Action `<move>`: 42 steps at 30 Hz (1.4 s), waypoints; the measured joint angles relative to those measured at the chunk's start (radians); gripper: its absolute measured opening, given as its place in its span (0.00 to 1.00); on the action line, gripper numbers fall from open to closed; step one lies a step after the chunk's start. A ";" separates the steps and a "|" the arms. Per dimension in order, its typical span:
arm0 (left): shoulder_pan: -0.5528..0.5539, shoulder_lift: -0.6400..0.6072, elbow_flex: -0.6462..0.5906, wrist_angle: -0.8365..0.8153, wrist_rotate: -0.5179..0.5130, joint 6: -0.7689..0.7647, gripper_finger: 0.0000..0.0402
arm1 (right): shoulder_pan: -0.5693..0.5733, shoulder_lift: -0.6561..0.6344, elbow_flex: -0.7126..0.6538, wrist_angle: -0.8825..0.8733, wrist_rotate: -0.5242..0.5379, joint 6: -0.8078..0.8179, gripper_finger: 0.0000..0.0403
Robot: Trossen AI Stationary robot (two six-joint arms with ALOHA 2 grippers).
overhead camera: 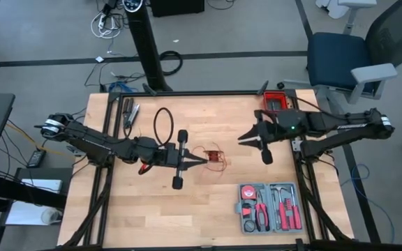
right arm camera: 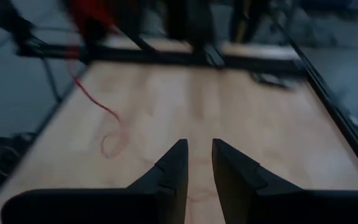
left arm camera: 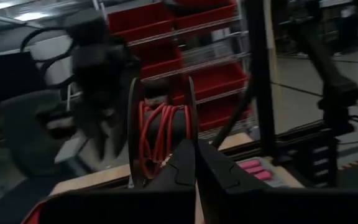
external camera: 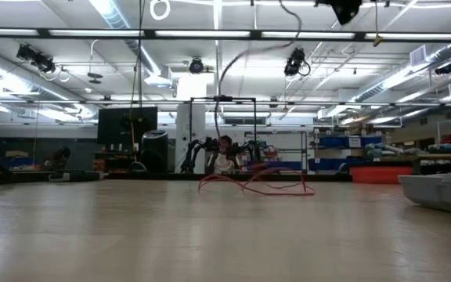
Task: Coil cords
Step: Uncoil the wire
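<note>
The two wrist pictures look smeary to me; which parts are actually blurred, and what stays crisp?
Left wrist view: the thin red cord wound on a dark spool and the red shelves behind are soft. Right wrist view: the wooden table is hazy, the dark tool crisper.

Light wooden worktop (overhead camera: 187, 209) with black metal frame, few items on it.
Thin bright red cord (overhead camera: 217, 160) lies in loose loops near the worktop's middle, part of it wound on a small spool held at the left arm's tip. Grey plastic tool case (overhead camera: 269, 208), open, red-handled tools inside, sits at the front edge toward the right arm's side. Red rectangular box (overhead camera: 276, 102) at the far right corner. Black cable loop (overhead camera: 162, 125) and small dark tools (overhead camera: 129, 113) at the far left.
</note>
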 joint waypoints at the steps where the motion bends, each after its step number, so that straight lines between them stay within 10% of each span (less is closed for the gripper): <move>1: 0.000 0.000 0.000 0.000 -0.014 0.000 0.01 | 0.014 0.005 0.000 0.025 -0.011 -0.002 0.18; 42: 0.000 0.000 0.000 0.003 -0.149 -0.002 0.01 | 0.064 0.200 0.000 0.269 -0.135 -0.029 0.14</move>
